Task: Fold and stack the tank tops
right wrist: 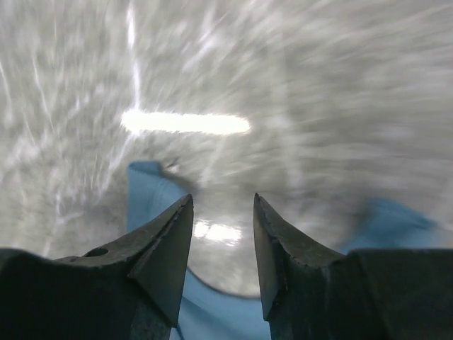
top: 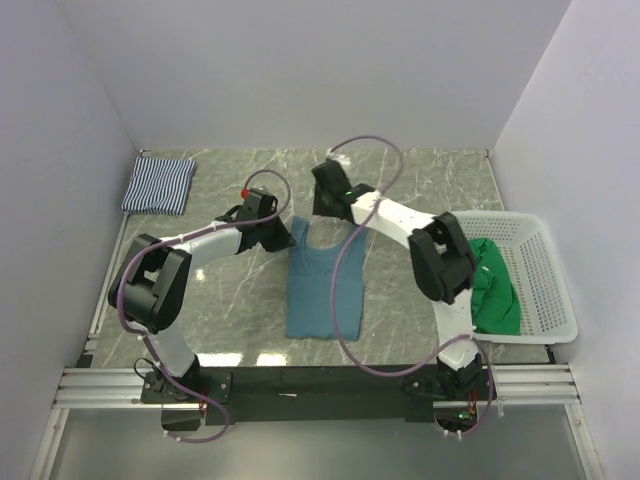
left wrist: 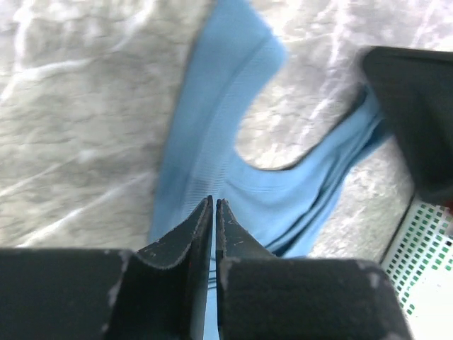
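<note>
The teal-blue tank top (top: 323,285) lies flat in the middle of the table, straps toward the back. My left gripper (top: 284,236) sits at its left shoulder; in the left wrist view the jaws (left wrist: 214,200) are pressed together low over the blue fabric (left wrist: 212,127), holding nothing. My right gripper (top: 338,215) hovers over the neckline, open with nothing between its fingers (right wrist: 223,198), a blue strap (right wrist: 145,191) lying to its left. The striped tank top (top: 158,183) rests folded at the back left. The green tank top (top: 493,285) is bunched in the basket.
A white mesh basket (top: 548,290) stands at the right edge of the table and also shows in the left wrist view (left wrist: 425,248). White walls close the table in on three sides. The right arm's black body (left wrist: 417,106) hangs close to the left gripper.
</note>
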`<move>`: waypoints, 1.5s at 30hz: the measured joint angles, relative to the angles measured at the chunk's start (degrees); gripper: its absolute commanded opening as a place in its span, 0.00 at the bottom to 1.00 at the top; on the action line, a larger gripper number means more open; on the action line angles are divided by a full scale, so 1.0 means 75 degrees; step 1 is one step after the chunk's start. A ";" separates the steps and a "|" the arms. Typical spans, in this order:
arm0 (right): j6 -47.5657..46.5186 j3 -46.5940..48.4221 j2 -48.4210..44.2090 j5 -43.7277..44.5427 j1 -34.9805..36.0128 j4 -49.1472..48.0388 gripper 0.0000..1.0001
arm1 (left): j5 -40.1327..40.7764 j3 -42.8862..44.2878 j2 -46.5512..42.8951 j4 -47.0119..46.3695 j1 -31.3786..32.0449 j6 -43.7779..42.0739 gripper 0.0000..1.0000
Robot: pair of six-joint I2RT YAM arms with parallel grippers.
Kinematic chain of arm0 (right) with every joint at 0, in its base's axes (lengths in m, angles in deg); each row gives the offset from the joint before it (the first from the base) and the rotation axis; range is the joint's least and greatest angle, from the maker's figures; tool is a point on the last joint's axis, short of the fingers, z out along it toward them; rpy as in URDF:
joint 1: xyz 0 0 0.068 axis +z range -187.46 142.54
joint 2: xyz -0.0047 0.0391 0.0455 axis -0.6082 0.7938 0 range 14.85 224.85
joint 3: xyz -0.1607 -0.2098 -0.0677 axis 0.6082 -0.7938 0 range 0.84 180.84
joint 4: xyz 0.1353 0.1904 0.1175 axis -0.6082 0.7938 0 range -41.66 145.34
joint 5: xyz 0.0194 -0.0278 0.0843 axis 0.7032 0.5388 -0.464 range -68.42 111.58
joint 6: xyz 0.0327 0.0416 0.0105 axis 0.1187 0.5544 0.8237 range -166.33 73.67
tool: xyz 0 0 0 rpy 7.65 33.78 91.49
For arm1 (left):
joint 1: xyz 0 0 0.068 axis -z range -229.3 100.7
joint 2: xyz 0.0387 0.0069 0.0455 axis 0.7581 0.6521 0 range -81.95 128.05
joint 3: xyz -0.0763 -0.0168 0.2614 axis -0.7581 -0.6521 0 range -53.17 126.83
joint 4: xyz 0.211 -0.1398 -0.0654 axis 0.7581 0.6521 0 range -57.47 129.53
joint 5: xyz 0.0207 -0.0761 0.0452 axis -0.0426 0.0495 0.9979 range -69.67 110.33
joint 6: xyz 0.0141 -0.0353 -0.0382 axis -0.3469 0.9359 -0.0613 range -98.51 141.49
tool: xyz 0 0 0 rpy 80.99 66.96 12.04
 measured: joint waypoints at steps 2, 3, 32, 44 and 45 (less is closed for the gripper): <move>0.0143 -0.0245 -0.0603 0.0213 -0.0262 0.0181 0.47 | 0.0020 0.0070 0.0000 -0.0020 0.0073 0.0003 0.11; 0.0192 -0.0373 -0.0848 0.0309 -0.0391 0.0265 0.47 | 0.0020 0.0073 0.0000 -0.0029 0.0108 0.0003 0.11; 0.0583 -0.2095 -0.1209 0.0711 -0.1236 0.0484 0.44 | 0.0463 -0.0694 -0.0510 -0.0277 0.3273 0.0743 0.11; 0.0801 -0.2037 -0.0886 0.0580 -0.1236 0.0329 0.11 | 0.0618 -0.0694 -0.0061 -0.0539 0.4223 0.1142 0.11; 0.0799 -0.2037 -0.0883 0.0583 -0.1233 0.0329 0.08 | 0.0632 -0.0694 -0.0009 -0.0542 0.4261 0.1160 0.10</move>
